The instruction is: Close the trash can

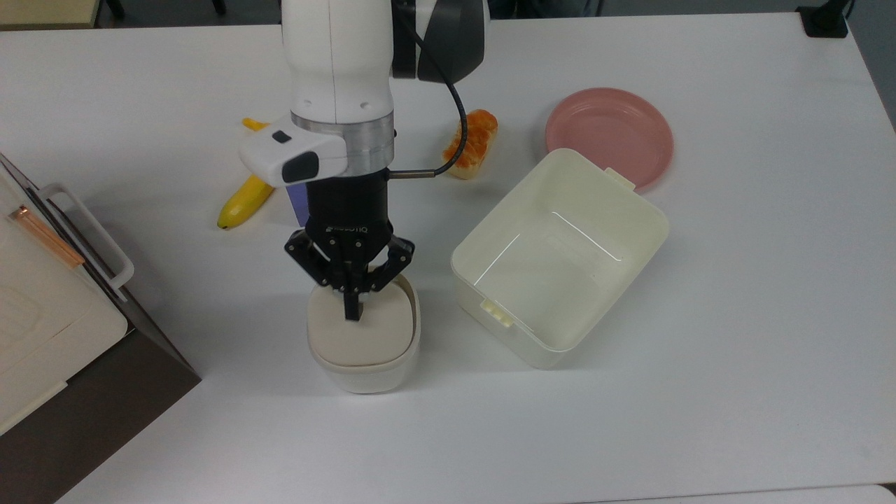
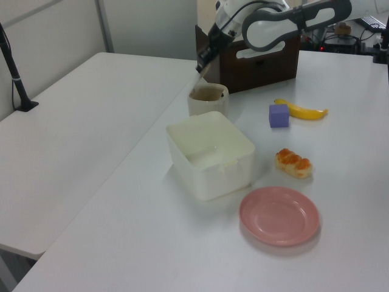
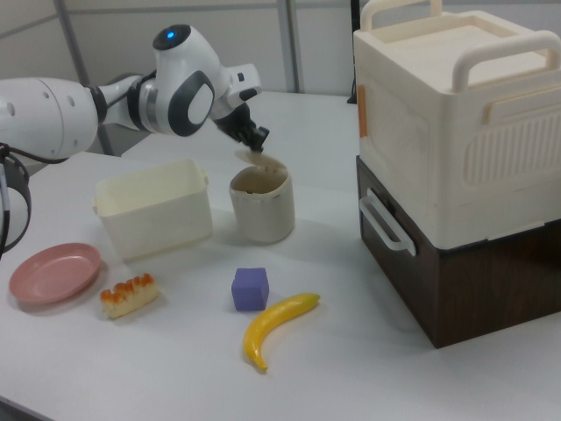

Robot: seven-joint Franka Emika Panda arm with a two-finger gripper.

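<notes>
The trash can (image 1: 365, 334) is seen standing on the white tabletop (image 1: 735, 336), toward the tabletop's near edge in the top view, just beside the larger lidless cream tub (image 1: 560, 257) on the top view's right. Its beige lid (image 1: 358, 330) is tilted partway down over the opening; in the right view the lid (image 3: 261, 161) is raised at a low angle above the brownish interior, so the can is not yet shut. The gripper (image 1: 353, 308) is held over the lid, its two fingers drawn together with nothing grasped between them, and their tips are pressed on or just above the lid's upper face.

A banana (image 1: 246, 194) and a purple cube (image 1: 297, 203) are partly hidden behind the arm. A piece of orange-glazed bread (image 1: 473, 143) and a pink plate (image 1: 609, 134) are placed toward the far edge. A cream storage box on a dark brown base (image 3: 456, 158) is set at the top view's left edge.
</notes>
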